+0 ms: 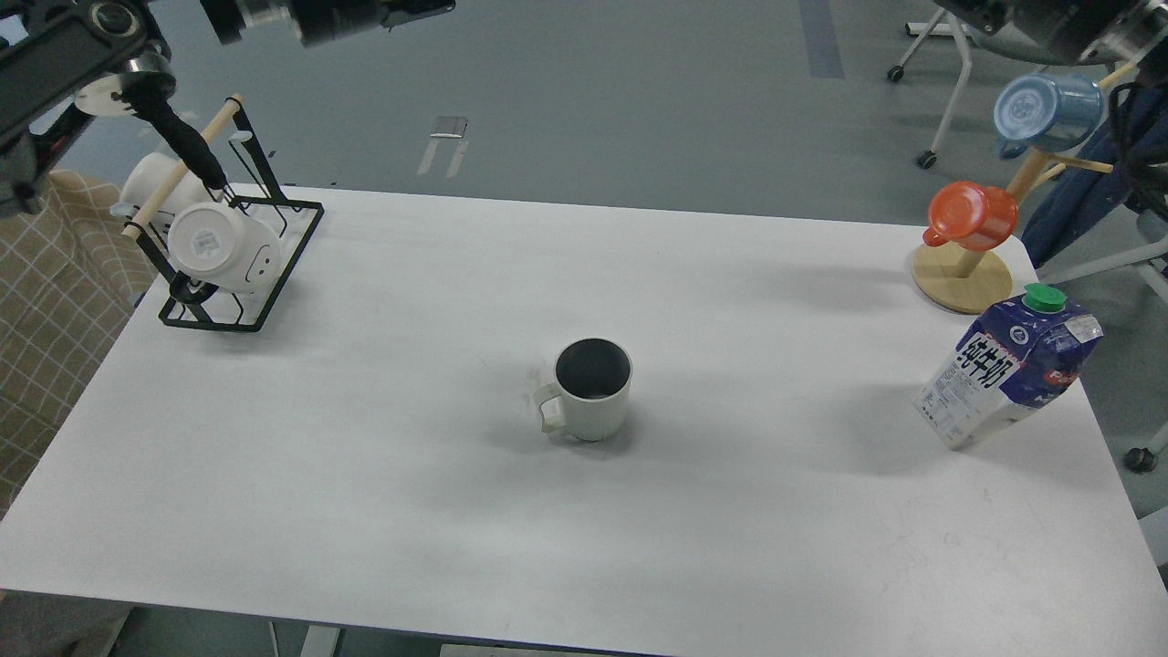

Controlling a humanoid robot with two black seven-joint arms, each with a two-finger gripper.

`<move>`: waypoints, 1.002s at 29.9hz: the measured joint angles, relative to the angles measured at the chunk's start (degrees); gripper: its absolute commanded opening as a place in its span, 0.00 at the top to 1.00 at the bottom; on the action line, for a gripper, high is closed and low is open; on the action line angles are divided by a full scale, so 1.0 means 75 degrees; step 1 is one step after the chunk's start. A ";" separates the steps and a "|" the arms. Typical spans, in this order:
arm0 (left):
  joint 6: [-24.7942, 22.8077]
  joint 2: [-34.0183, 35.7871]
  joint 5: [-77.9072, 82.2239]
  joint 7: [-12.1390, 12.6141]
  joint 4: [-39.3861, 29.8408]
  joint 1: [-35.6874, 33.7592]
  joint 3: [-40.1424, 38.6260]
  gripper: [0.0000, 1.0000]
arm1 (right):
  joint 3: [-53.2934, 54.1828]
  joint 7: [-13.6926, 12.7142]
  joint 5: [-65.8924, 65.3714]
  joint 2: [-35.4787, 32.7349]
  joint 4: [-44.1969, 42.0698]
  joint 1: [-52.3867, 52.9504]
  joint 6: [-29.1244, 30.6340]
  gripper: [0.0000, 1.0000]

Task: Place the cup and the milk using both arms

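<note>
You're looking at a lab or office test space: a plain white desk (456, 511) on a bare grey floor (593, 91), with wheeled chair legs (940, 100) behind (nothing homely about it).

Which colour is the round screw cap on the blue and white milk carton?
Green, seen in the head view on the gable-top carton's round cap.
</note>
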 measured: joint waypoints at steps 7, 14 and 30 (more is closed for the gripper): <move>0.0254 -0.0102 -0.2014 0.0142 0.0038 0.1087 -0.0533 0.04 | -0.0135 0.0001 -0.2460 -0.3237 0.2895 -0.0893 -0.1019 0.00; 0.0232 -0.0116 -0.2151 0.0193 0.0034 0.1584 -0.1068 0.03 | -0.0845 0.0001 -0.4622 -0.5292 0.4006 -0.1946 -0.3295 0.00; 0.0017 -0.0149 -0.2106 0.0193 -0.0060 0.1907 -0.1104 0.03 | -0.5504 -0.0001 -0.5837 -0.5439 0.3425 -0.2599 -0.7443 0.00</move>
